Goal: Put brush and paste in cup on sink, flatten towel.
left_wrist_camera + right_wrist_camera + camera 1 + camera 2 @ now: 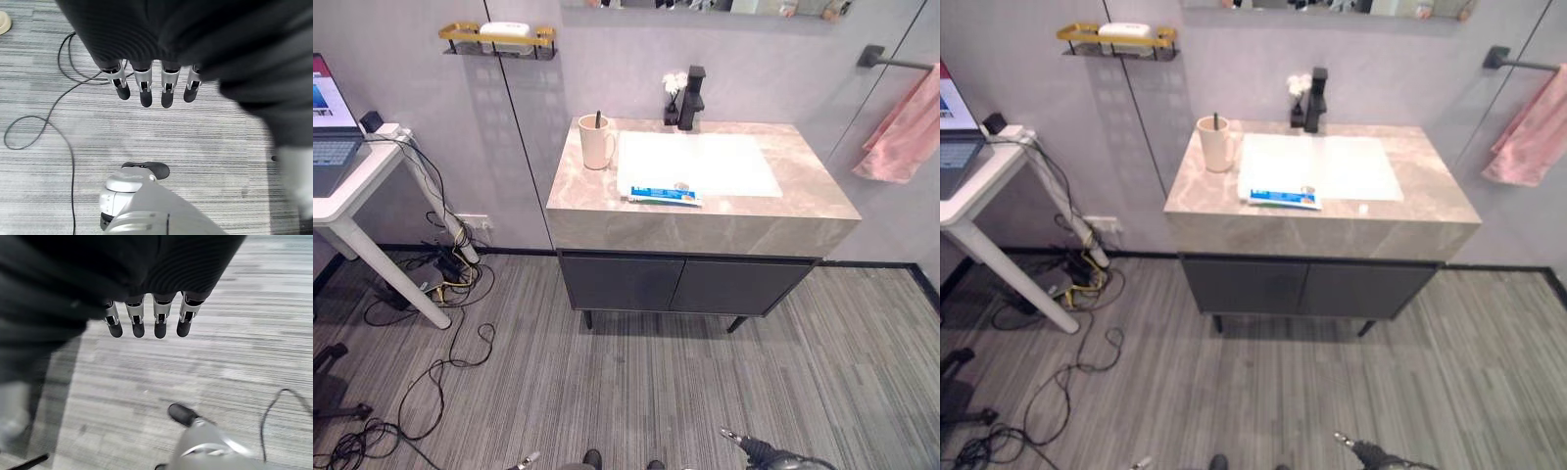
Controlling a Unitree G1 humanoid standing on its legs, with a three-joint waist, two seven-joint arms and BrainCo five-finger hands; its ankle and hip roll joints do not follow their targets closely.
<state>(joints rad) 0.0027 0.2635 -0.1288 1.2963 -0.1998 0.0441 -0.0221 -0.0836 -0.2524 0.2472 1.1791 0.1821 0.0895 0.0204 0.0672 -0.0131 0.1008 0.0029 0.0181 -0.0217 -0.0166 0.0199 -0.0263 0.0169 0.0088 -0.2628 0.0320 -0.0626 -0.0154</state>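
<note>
The cup (pixel 596 143) stands on the left of the sink top (pixel 822 196), beside the white basin (pixel 700 162), with the brush (pixel 598 119) standing upright in it. The paste (pixel 664 195) lies flat along the basin's front edge, apart from the cup. A black tap (pixel 691 99) stands behind the basin. The pink towel (pixel 906 132) hangs bunched from a wall rail (pixel 891 62) to the right. Both arms hang low over the striped floor (pixel 636 392), well short of the sink. The left hand (pixel 146 83) points down, fingers straight and relaxed, holding nothing. The right hand (pixel 146 316) hangs the same way, empty.
</note>
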